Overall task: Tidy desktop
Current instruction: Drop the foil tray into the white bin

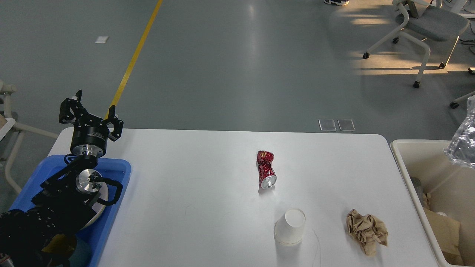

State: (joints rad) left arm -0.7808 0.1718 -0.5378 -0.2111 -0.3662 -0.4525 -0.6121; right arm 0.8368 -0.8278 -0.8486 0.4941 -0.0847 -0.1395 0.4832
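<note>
Wide white worktop (207,207) across the middle of the view, mostly bare, three bits of litter left on its right half. Cream bin (408,170) just off the right edge, already holding paper scraps; a crinkled silver sheet (462,142) poking in above it at the frame edge, holder out of sight. Blue tray (120,174) at the left edge, largely hidden under the black arm. Left claw (91,113) up at the far left corner, fingers spread, nothing between them. Right claw nowhere in view.

Down to the litter: white paper cup (291,226) upside down near the front, crumpled brown paper (367,231) to its right and nearest the bin, crushed red can (265,168) lying on its side behind the cup, all three apart from one another.

Sorting well under way by the look of it, the silver sheet being carried to the bin. Next move likely a release of the sheet into the bin. Brown paper the shortest carry to the bin; needs a wide-open claw coming down from above, then a firm squeeze on the soft wad.
</note>
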